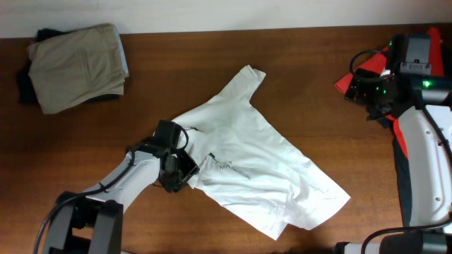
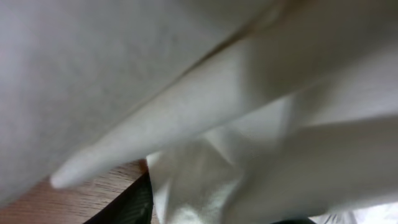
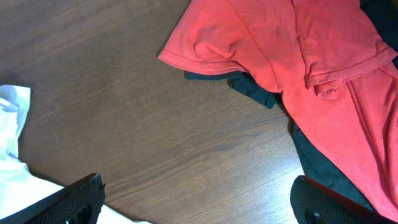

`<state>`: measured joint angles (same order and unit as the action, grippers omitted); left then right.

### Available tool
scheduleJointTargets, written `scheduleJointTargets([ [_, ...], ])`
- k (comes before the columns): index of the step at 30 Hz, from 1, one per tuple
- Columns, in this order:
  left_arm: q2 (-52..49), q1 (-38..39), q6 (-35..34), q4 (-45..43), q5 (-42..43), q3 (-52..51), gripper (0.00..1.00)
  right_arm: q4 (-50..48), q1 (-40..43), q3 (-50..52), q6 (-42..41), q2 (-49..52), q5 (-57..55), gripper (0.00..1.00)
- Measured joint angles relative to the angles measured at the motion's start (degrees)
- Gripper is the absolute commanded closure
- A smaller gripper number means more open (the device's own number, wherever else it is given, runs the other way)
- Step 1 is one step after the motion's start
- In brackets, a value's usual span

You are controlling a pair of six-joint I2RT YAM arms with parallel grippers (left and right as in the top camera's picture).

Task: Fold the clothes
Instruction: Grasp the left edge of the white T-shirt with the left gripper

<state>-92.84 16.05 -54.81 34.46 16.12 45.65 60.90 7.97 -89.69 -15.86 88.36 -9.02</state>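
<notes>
The large white shirt (image 1: 254, 159) lies crumpled and slanted across the middle of the table, with small dark print near its left side. No green patch shows. My left gripper (image 1: 178, 173) is at the shirt's left edge. In the left wrist view white fabric (image 2: 205, 106) fills the frame and bunches between the dark fingers (image 2: 211, 214), which are still part open. My right gripper (image 1: 367, 88) is open and empty over bare wood (image 3: 199, 205), between a corner of the white shirt (image 3: 12, 130) and the red garment (image 3: 298, 50).
A folded khaki garment (image 1: 78, 63) lies on a dark one (image 1: 25, 81) at the back left. The red garment (image 1: 357, 74) lies at the back right on a dark garment (image 3: 320, 165). The wooden table (image 1: 176, 77) shows around the shirt.
</notes>
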Motion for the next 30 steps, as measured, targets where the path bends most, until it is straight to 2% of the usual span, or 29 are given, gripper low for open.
scheduleJointTargets([
  [3,0.72,-0.02,1.66,0.46,-0.55,-0.13,0.51,0.0,0.0,0.0,0.04,0.0,0.02,0.01],
  [7,4.17,-0.02,3.08,2.38,-2.78,-0.24,0.69,0.0,0.0,0.0,0.02,0.0,0.02,0.01],
  [15,4.87,-0.02,3.85,3.69,-4.13,-0.24,0.68,0.0,0.0,0.0,0.04,0.0,0.02,0.01],
  [19,4.9,-0.02,3.96,3.72,-4.13,-0.24,0.87,0.0,0.0,0.0,0.02,0.0,0.02,0.01],
  [20,4.87,-0.02,4.31,3.74,-4.2,-0.24,0.98,0.0,0.0,0.0,0.04,0.0,0.02,0.01],
  [26,4.9,-0.02,4.55,3.72,-4.37,-0.24,0.99,0.0,0.0,0.0,0.04,0.0,0.02,0.01],
  [30,5.55,-0.07,7.43,4.76,-5.31,-0.13,0.99,0.0,0.0,0.0,0.02,0.0,0.02,0.01],
])
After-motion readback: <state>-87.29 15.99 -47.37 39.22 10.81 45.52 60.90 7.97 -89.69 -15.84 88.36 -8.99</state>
